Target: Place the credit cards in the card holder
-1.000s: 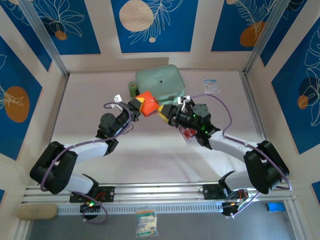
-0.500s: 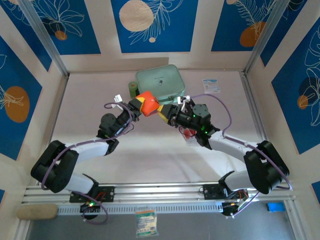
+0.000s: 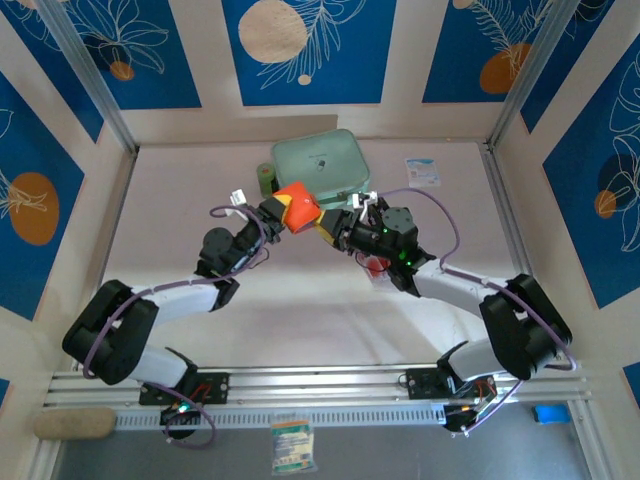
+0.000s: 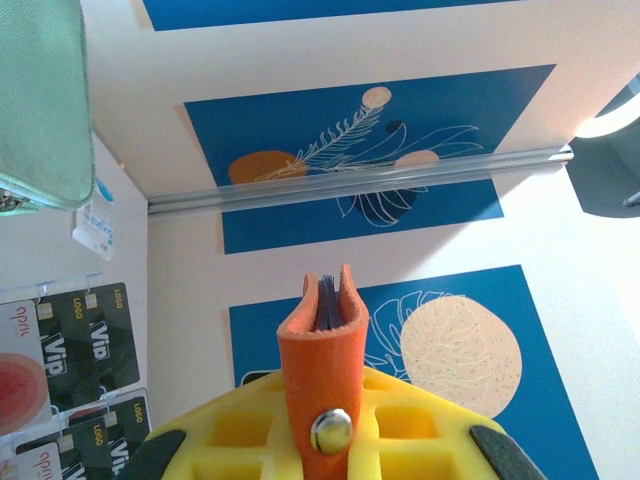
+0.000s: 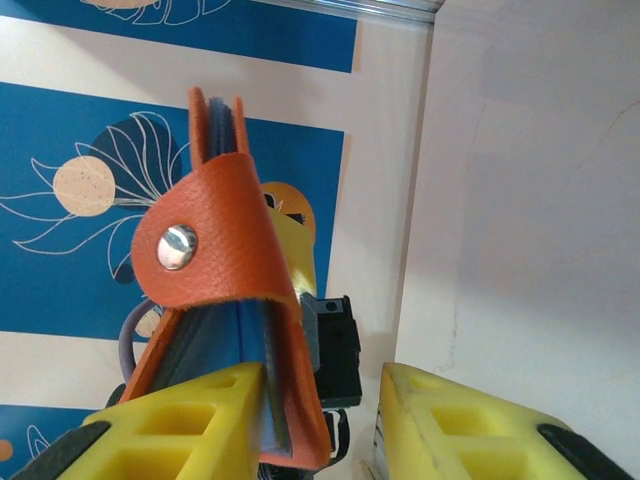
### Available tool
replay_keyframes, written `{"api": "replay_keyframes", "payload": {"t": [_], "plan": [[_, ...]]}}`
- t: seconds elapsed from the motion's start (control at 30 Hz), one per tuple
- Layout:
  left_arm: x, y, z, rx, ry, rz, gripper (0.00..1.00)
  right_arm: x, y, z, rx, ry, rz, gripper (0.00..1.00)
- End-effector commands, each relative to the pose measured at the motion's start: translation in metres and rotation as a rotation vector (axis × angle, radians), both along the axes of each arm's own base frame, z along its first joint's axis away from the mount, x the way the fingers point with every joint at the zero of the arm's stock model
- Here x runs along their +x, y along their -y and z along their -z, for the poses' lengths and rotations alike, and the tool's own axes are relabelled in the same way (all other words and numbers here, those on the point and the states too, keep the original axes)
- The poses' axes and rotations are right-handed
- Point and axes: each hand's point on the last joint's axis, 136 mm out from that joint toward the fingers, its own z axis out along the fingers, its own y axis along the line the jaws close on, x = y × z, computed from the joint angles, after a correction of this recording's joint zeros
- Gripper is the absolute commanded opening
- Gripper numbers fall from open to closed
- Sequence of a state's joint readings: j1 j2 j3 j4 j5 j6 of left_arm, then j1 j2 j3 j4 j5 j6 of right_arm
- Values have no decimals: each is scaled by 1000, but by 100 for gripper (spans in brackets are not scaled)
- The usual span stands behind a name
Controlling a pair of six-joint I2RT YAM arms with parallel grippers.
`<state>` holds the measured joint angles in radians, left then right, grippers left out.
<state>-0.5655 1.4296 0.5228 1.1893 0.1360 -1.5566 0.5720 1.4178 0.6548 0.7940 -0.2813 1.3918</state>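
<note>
Orange leather sits pinched in the left gripper [image 4: 322, 428]: the card holder [image 4: 322, 345], upright, mouth at twelve o'clock. Around its flap the right gripper [image 5: 322, 400] stands spread, unclamped. Opening it seems the step; next needs a firm pinch. At its eight o'clock lie the credit cards [image 4: 75, 342].

The card holder [image 5: 225, 250] is orange grained leather, matt, with a shiny metal snap button [image 5: 177, 247]. The right gripper's fingers [image 5: 190, 415] are matt yellow moulded plastic. The mint-green zip case [image 4: 40, 100] is woven cloth. The credit cards [image 4: 85, 340] look like smooth black plastic.
</note>
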Motion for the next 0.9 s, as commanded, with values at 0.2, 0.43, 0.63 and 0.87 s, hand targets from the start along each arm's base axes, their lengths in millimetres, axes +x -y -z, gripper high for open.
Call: {"api": "replay_keyframes", "payload": {"t": [0.2,0.43,0.63,0.87], "plan": [[-7,9,-16,-41,52,39,0,6,-3,-20,52,51,-37,17],[-14,12,-1,90,54,72,41,0,5,-12,23,86,-45,0],[-28,-9,15,380,32,60,100,-8,21,12,-76,120,-10,0],[-41,-34,26,859,-68,88,100,-24,20,34,-224,212,-22,0]]}}
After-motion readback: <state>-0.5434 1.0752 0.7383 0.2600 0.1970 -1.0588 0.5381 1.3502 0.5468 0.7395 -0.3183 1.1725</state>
